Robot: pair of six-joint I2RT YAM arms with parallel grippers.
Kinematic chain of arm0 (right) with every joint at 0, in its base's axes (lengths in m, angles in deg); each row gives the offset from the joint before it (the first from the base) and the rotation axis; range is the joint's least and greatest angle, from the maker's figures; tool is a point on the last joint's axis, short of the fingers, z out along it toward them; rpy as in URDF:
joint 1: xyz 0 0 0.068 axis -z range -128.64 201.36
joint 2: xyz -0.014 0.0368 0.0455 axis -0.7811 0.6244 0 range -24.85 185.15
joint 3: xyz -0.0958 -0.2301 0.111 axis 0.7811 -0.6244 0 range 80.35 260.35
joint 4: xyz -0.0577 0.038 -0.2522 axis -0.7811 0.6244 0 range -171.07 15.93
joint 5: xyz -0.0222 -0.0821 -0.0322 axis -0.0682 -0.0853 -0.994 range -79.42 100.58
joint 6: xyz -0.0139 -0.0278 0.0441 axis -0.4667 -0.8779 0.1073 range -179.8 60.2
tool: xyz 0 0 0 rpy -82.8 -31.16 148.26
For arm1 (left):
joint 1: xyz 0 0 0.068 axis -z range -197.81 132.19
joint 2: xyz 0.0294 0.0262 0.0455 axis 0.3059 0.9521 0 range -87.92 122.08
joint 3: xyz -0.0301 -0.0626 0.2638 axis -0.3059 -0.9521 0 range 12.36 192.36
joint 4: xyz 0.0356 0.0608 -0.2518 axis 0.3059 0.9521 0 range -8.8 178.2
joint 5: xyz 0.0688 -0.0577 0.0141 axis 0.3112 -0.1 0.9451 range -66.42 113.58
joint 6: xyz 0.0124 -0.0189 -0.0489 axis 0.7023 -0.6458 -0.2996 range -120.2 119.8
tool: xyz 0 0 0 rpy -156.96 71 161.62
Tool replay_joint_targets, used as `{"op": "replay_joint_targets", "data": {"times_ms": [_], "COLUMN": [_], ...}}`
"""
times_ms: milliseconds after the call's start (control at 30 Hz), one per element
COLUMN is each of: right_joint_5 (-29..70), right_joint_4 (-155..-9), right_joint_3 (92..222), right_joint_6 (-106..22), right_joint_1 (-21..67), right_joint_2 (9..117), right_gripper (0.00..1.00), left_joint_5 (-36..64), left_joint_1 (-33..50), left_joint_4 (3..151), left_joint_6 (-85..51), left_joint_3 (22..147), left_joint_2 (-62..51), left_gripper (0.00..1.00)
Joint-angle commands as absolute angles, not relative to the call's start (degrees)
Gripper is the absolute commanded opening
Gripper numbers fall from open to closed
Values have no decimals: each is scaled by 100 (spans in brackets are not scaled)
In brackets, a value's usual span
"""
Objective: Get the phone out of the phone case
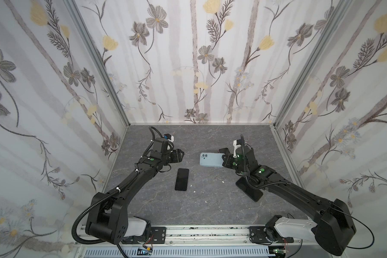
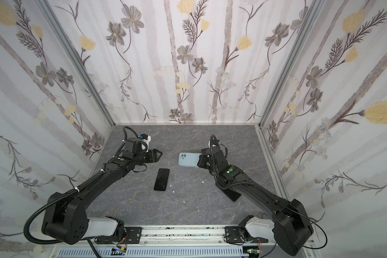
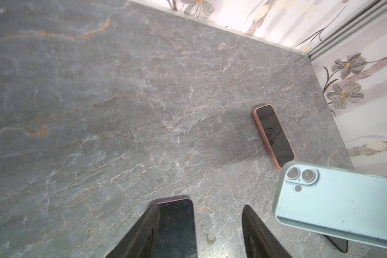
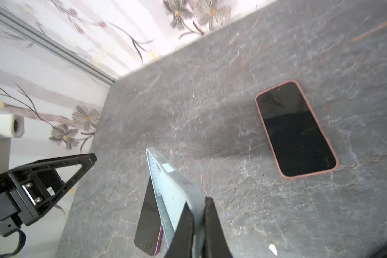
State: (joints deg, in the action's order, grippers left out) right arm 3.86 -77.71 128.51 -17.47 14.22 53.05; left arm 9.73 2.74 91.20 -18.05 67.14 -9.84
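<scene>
- Extraction appears complete: the black phone (image 1: 182,179) lies screen-up on the table (image 1: 210,201), between the arms.
- The right gripper (image 1: 223,160) pinches the raised light blue phone case (image 1: 210,159); the left gripper (image 1: 181,155) stands half-spread and empty.
- Next: lower the case clear of the phone.

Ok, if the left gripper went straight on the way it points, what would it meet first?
Probably bare grey marbled tabletop, though depth is unclear: the left wrist view shows nothing else ahead of the left gripper. The pale blue phone case and flat black phone lie off that line.
</scene>
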Motion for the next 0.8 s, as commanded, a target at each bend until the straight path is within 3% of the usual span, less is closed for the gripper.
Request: {"op": "replay_joint_targets", "data": {"times_ms": [0, 267, 400, 667, 767], "right_joint_5": [-235, -499, -754, -1306, -1483], "right_joint_4": [-8552, -9180, -9471, -10293, -10605], "right_joint_3": [12607, 12486, 12405, 11983, 11902], "right_joint_6": [-1926, -1727, -1214, -770, -504], "right_joint_1": [1468, 1561, 1533, 1335, 1220], "right_joint_2": [4924, 4649, 4695, 4682, 4686], "right_gripper": [0, 0, 0, 0, 0], "left_joint_5": [1562, 2248, 3167, 2661, 2542], "left_joint_1": [704, 1492, 1536, 1541, 1717], "left_joint_4": [9391, 9623, 9614, 9178, 8384], "left_joint_6": [-1620, -2051, -2810, -3815, -4265], "left_joint_3": [7115, 7592, 7581, 7731, 7486], "left_joint_2": [-803, -434, -478, -621, -976], "left_gripper": [61, 61, 62, 69, 69]}}
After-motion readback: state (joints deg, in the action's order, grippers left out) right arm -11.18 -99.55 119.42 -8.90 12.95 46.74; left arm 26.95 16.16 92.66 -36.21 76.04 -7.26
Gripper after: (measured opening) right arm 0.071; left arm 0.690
